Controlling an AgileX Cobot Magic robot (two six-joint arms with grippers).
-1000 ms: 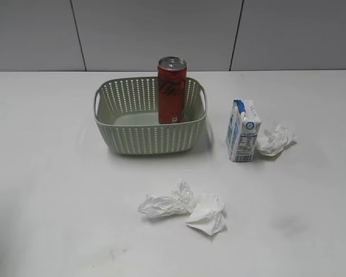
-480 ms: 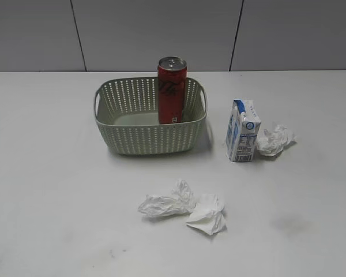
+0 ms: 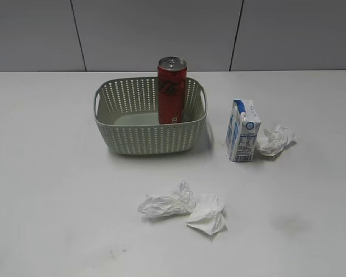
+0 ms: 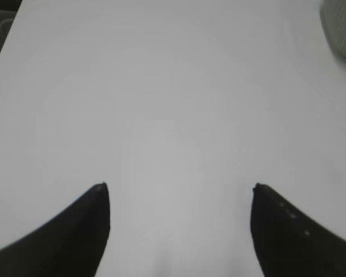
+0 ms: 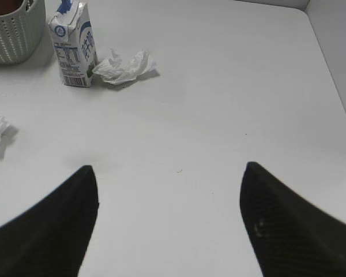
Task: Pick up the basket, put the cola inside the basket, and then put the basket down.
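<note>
The cola (image 3: 172, 90) is seen upright inside the basket (image 3: 150, 137), which rests on the tabletop (image 3: 57, 190). The left hand (image 4: 179, 190) and right hand (image 5: 167, 170) are spread wide, empty, well apart from it. The task is judged complete; nothing further is called for.

No visible change on table (image 3: 46, 173).

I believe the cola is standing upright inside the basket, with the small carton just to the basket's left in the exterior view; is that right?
Nearly: the cola does stand upright inside the basket, but the small carton stands on the basket's right, not its left, as the exterior view shows.
</note>
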